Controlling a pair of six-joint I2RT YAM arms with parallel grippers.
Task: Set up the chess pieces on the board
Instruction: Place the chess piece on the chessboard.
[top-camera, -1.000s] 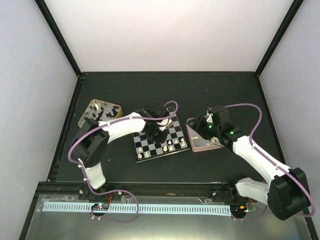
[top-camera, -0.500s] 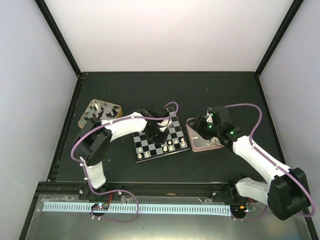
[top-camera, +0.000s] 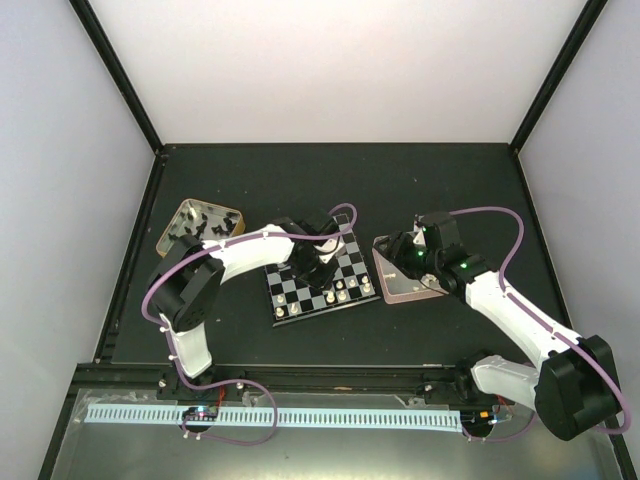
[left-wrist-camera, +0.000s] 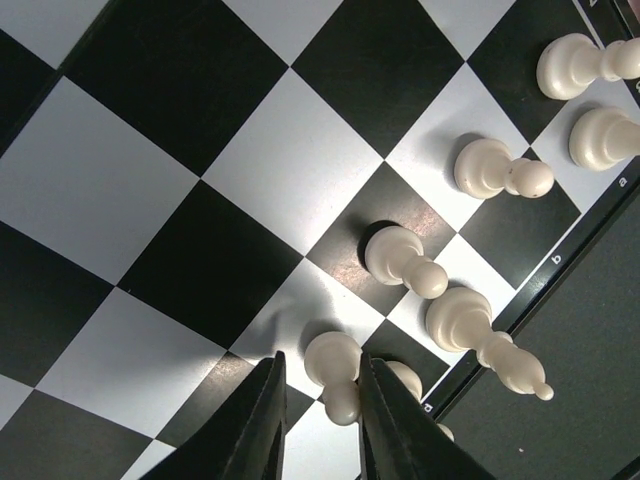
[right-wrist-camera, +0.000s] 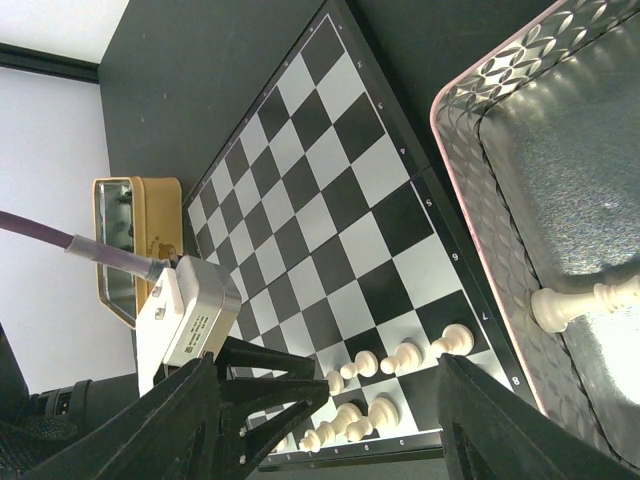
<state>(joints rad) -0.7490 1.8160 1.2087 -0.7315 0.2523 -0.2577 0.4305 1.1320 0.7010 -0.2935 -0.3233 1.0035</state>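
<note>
R pincer spread wide; one white pc lying in pink tray.

A gold tin and pink tray sit on the table.

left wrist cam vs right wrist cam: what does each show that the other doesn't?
Left wrist only: a close-up of the left gripper flanking one standing cream-white pawn.
Right wrist only: the pink square embossed tray with one cream-white piece lying inside, the gold-rimmed tin, and the right gripper open wide.
Both: the black-and-white chequered chessboard and the row of cream-white pieces along its edge.
</note>
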